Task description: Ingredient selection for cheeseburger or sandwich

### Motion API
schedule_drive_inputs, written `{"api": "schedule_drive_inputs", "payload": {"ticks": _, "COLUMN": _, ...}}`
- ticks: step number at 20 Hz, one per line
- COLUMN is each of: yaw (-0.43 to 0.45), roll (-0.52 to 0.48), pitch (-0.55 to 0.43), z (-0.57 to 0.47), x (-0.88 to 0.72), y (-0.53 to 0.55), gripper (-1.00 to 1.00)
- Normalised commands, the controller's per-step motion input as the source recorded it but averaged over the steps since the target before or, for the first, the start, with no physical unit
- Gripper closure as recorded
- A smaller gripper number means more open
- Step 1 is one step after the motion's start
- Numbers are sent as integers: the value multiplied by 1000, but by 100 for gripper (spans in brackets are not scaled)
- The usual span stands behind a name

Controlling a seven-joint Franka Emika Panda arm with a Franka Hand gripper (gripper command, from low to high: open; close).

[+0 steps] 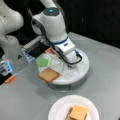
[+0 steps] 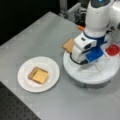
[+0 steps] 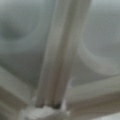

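A white paper plate (image 1: 57, 110) (image 2: 25, 80) holds the sandwich: a tan bread slice with a yellow cheese slice (image 1: 78, 112) (image 2: 39, 75) on top. A second tan bread slice (image 1: 48, 75) (image 2: 68, 45), a loose ingredient, lies at the rim of the round white divided tray (image 1: 80, 72) (image 2: 100, 77). My gripper (image 1: 70, 62) (image 2: 80, 59) is lowered into the tray's middle, and the hand's body hides its fingers. The wrist view shows only the tray's white dividers (image 3: 60, 57) from very close, with no food piece there.
A green piece (image 1: 42, 61) and an orange-red piece (image 1: 50, 50) sit in tray compartments. A red piece (image 2: 113, 49) lies at the tray's far side. The robot's white base (image 1: 11, 50) stands at a front view's left. The grey table (image 2: 37, 32) has a dark edge.
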Motion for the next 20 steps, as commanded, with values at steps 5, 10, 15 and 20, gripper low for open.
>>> {"api": "schedule_drive_inputs", "payload": {"ticks": 5, "yaw": 368, "roll": 94, "pitch": 38, "z": -407, "x": 415, "y": -519, "gripper": -100}}
{"api": "schedule_drive_inputs", "payload": {"ticks": 10, "yaw": 397, "roll": 82, "pitch": 32, "z": -395, "x": 406, "y": -501, "gripper": -100}}
{"api": "schedule_drive_inputs", "payload": {"ticks": 15, "yaw": 441, "roll": 74, "pitch": 37, "z": -400, "x": 425, "y": -532, "gripper": -100}}
{"api": "schedule_drive_inputs", "payload": {"ticks": 20, "yaw": 454, "roll": 67, "pitch": 30, "z": -397, "x": 437, "y": -544, "gripper": -100}}
